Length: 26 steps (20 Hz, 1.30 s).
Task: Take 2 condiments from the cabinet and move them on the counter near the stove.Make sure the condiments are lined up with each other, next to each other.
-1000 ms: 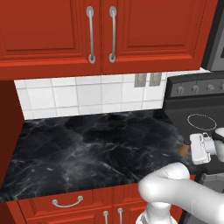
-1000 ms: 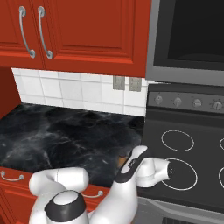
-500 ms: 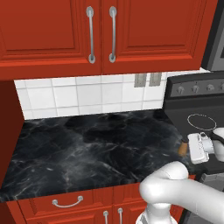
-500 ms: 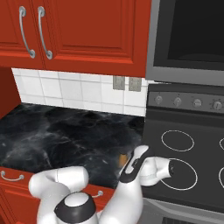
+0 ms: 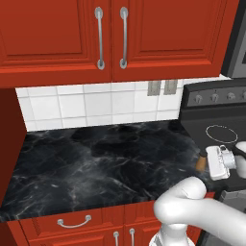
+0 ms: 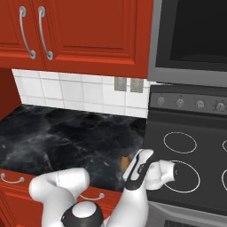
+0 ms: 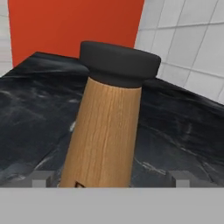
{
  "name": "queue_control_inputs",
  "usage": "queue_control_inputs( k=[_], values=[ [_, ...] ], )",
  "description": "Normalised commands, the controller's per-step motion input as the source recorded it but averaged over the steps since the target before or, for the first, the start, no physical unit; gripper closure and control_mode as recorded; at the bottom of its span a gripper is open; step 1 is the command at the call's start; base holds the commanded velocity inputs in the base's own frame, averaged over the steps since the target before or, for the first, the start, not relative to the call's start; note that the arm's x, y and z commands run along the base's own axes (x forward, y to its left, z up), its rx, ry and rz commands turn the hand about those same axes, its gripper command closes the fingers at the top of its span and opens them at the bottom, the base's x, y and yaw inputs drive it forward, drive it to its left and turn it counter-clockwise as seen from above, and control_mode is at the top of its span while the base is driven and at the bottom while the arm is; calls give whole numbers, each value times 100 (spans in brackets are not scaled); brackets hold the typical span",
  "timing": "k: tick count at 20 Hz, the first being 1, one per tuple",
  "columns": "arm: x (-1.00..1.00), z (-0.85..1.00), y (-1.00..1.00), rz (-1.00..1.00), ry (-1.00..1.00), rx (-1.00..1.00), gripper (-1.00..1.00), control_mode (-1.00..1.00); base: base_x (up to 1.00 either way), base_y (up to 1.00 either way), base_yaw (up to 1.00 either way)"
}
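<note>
A brown wooden condiment mill with a dark cap (image 7: 109,127) stands upright on the black marble counter (image 5: 96,158), at its front right corner beside the stove (image 6: 186,146). In the base views it is a small brown sliver (image 5: 200,164) (image 6: 124,162) just left of the hand. My gripper (image 7: 111,180) is open around the mill, level with the middle of its body, with a gap between each fingertip and the wood. The other condiment is hidden. The red wall cabinet (image 5: 158,33) above the counter has both doors shut.
A white tiled backsplash with two outlets (image 5: 162,87) runs behind the counter. A grey microwave (image 6: 190,40) hangs over the stove. Red drawers (image 5: 72,223) sit under the counter's front edge, and a red side panel (image 5: 9,139) bounds it on the left.
My hand has shifted slightly toward the stove while the mill has stayed where it stands on the counter.
</note>
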Motion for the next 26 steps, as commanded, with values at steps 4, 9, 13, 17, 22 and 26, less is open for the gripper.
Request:
queue_control_inputs(
  k=[4, 9, 13, 17, 22, 26],
  values=[
    [0, 3, -13, 0, -9, 0, -100, -100, 0, 0, 0],
    [0, 5, -26, 0, 0, 0, -100, -100, 0, 0, 0],
    [0, 34, -21, 0, 0, 0, -100, -100, 0, 0, 0],
    [0, 39, -19, 0, 0, 0, -100, -100, 0, 0, 0],
    [-6, 34, -11, 0, 0, 0, -100, -100, 0, 0, 0],
    [-24, 25, -3, 0, 0, 0, -100, -100, 0, 0, 0]
  ],
)
